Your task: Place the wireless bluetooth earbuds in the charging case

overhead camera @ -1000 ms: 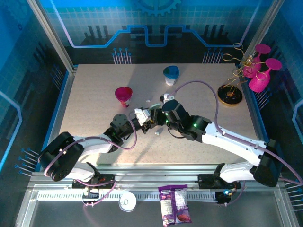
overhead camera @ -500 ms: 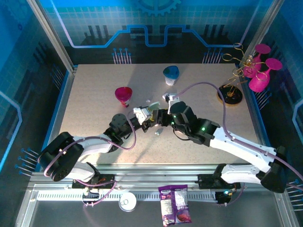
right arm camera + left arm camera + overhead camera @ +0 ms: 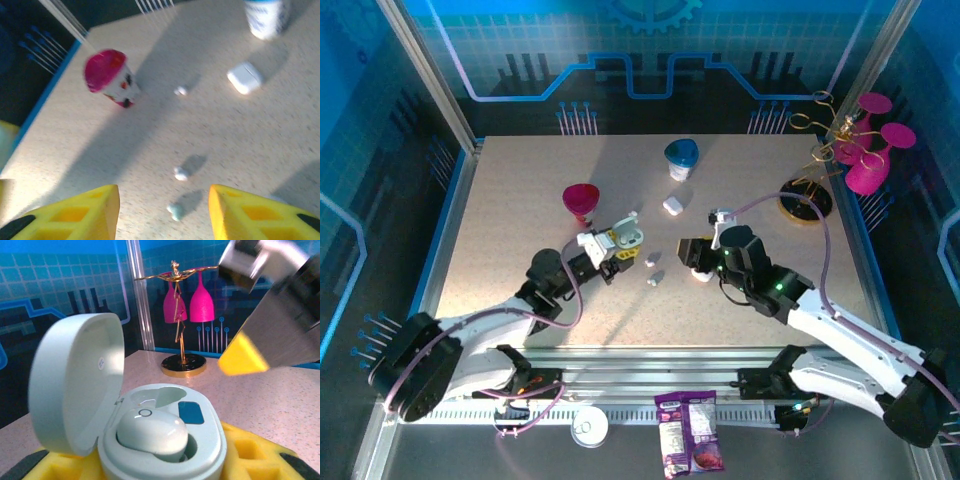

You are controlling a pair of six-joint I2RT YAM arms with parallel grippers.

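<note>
Earbuds lie at 12 o'clock of my spread, empty right gripper: I should centre on one and pinch softly, while my left gripper pinches the case.

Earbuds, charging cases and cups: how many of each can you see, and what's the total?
Earbuds: 4 (far earbud, middle earbud and near earbud lying loose; seated earbud inside the open case)
Charging cases: 3 (open case held in the left tool; two closed cases)
Cups: 2 (pink cup; blue cup)
Total: 9
</note>
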